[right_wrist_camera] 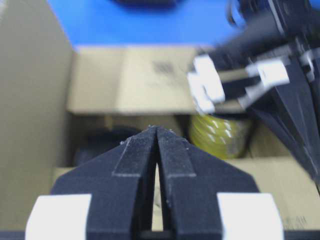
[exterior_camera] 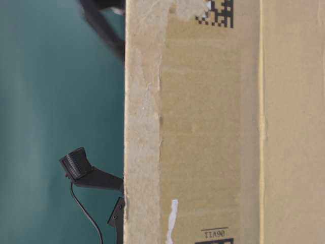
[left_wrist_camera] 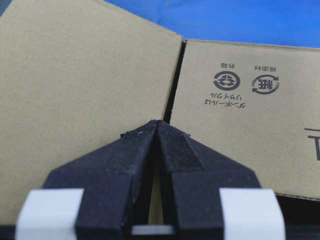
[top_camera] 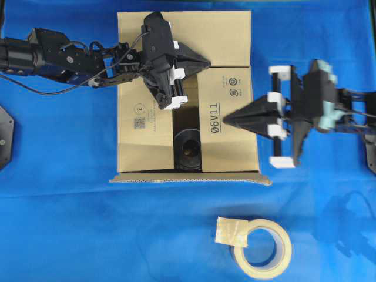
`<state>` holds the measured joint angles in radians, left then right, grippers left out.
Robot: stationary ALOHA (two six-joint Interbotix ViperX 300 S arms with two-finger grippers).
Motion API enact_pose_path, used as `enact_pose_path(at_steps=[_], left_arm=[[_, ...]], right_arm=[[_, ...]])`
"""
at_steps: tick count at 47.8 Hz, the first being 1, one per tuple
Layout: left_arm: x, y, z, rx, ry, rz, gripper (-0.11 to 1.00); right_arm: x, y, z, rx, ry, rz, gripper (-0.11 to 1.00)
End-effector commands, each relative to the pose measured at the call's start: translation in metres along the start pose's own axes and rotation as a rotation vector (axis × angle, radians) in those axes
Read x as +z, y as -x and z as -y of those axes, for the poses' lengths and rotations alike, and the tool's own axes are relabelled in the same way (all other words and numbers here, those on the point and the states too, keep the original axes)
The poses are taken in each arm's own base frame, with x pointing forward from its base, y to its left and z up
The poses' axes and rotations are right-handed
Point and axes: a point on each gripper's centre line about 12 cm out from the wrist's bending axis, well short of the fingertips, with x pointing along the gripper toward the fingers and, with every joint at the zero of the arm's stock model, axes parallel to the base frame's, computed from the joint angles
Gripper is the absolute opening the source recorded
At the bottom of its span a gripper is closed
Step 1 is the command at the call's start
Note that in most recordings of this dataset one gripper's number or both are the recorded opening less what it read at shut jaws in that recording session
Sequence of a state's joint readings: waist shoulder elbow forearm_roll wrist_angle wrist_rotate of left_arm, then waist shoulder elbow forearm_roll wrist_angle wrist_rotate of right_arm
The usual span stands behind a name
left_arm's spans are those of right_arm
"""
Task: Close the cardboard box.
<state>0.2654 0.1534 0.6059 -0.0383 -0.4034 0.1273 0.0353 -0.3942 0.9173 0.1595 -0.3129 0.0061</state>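
Now I am midway through closing the one cardboard box [top_camera: 187, 97], which sits on the blue desk [top_camera: 70, 211] beneath both my fingers. My left fingers [top_camera: 202, 61] and right fingers [top_camera: 230, 117] are each clenched on nothing, the left resting over the flaps, the right moving above them. Next, I judge, both must press inward to shut the gap. One tape roll [top_camera: 262, 248] lies apart.

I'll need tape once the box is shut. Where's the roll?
In the overhead view the tape roll lies on the blue table, bottom right of centre, apart from the cardboard box and below the right gripper.
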Motion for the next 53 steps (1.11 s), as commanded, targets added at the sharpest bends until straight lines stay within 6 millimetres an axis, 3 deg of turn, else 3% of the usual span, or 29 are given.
enact_pose_path(at_steps=[1,12,20,25,41,53], left_arm=[[0.007,0.002,0.001,-0.003,-0.003,0.019,0.0],[0.007,0.002,0.001,-0.003,-0.001,0.019,0.0],[0.007,0.002,0.001,-0.003,-0.001,0.02,0.0],[0.007,0.002,0.001,-0.003,-0.003,0.019,0.0],[0.006,0.002,0.001,-0.003,0.002,0.017,0.0],[0.007,0.002,0.001,-0.003,0.002,0.019,0.0]], right_arm=[[0.02,0.014,-0.017,0.056,0.004,0.07,0.0],[0.026,0.037,-0.06,0.214,0.025,0.139,0.0],[0.012,0.043,-0.099,0.352,0.092,0.112,0.0],[-0.004,0.039,-0.114,0.394,0.116,0.068,0.0],[-0.048,0.012,-0.114,0.361,0.133,-0.075,0.0],[-0.043,0.01,-0.103,0.324,0.117,-0.06,0.0]])
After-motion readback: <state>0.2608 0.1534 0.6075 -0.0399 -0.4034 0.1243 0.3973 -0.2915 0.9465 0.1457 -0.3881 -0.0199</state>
